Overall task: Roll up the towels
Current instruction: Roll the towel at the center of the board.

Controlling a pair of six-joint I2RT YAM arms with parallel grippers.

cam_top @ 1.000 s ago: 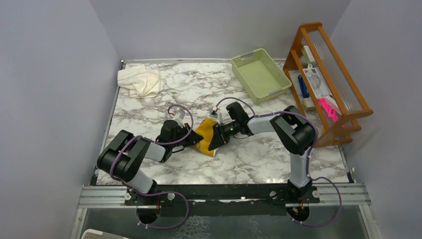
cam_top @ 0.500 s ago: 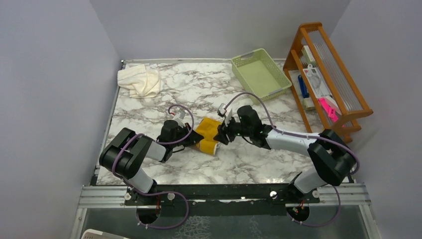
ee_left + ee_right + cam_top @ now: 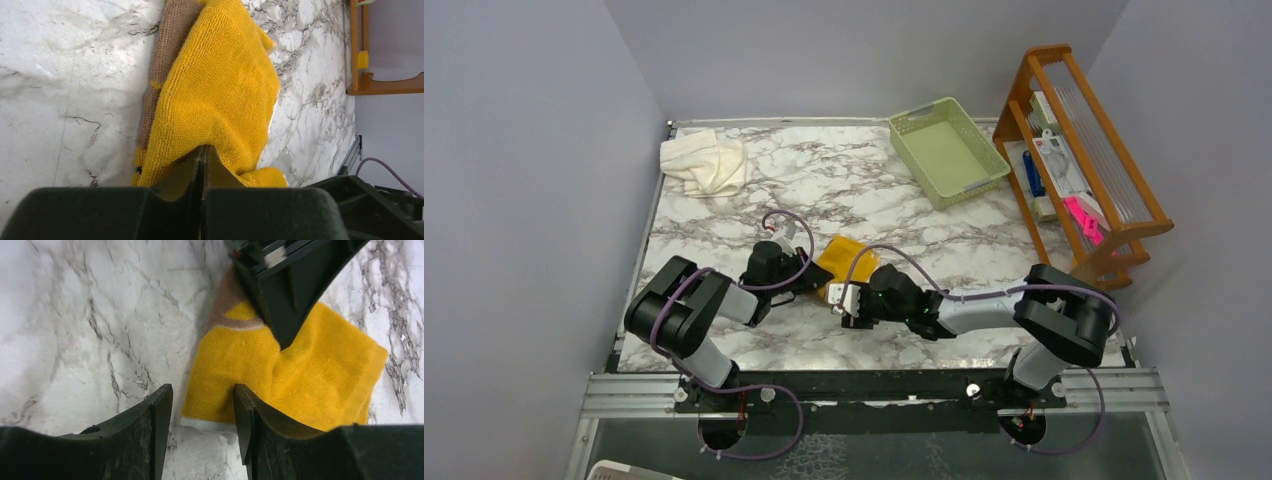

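Observation:
The mustard-yellow towel (image 3: 841,260) lies folded at the table's middle, its own tan-brown patterned part showing beside the yellow. My left gripper (image 3: 816,281) is shut on the yellow towel's left edge; in the left wrist view (image 3: 202,150) the cloth (image 3: 220,95) drapes over its closed tips. My right gripper (image 3: 844,300) is open and empty, low at the yellow towel's near edge; in the right wrist view (image 3: 202,397) one finger overlaps the cloth (image 3: 300,375). The cream-white towel (image 3: 706,162) lies crumpled at the far left.
A pale green basket (image 3: 902,150) stands at the back right. A wooden rack (image 3: 1124,180) with small items stands along the right edge. The left arm's black fingertip (image 3: 285,315) shows in the right wrist view.
My right gripper has turned well round but is in nearly the same place as before. The left gripper has stayed on the towel.

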